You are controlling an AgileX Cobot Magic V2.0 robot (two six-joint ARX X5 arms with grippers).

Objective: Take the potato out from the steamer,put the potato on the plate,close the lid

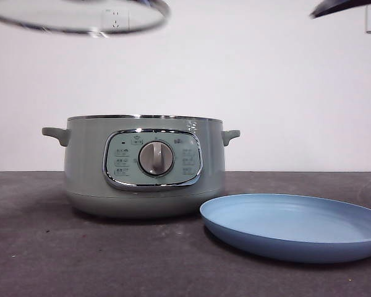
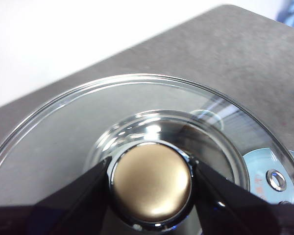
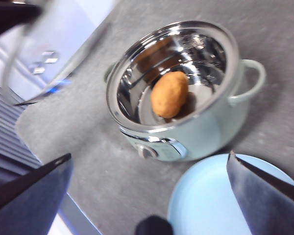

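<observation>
With the left gripper [image 2: 151, 182] clamped on the lid [image 1: 80, 15] knob aloft and the right gripper [image 3: 149, 176] fingers wide and empty, we still must move the potato [image 3: 169, 94] from steamer [image 1: 145, 164] to plate [image 1: 294, 224].

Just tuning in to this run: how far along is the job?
Done: the lid is off, held up by the left gripper on its knob. In hand: the open right gripper hangs high to the right of the steamer. Left: potato still inside, plate bare, then closing.
</observation>
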